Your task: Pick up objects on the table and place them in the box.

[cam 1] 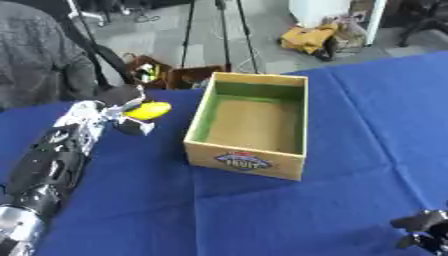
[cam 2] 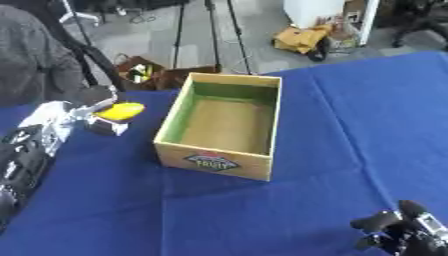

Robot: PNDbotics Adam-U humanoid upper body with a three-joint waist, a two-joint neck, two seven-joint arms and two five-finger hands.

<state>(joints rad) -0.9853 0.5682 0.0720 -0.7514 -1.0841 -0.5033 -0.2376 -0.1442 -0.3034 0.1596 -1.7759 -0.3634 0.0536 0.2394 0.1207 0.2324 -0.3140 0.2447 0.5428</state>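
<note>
A yellow, rounded object (cam 1: pixel 150 110) is held in my left hand (cam 1: pixel 121 116), whose fingers curl round it, just left of the box and above the blue table. The wooden box (cam 1: pixel 248 162) stands open in the middle, green inside its walls, with a bare brown floor and a fruit label on its front. My right hand (cam 2: pixel 404 234) shows at the lower right corner, low over the cloth, its dark fingers spread open with nothing in them. No other loose object lies on the cloth in either view.
A blue cloth (cam 1: pixel 367 125) covers the table. Beyond the far edge stand tripod legs (cam 1: pixel 219 35), a brown bag (cam 1: pixel 166 75) and a yellow bundle (cam 1: pixel 308 37) on the floor. A person in grey (cam 1: pixel 35 55) is at the far left.
</note>
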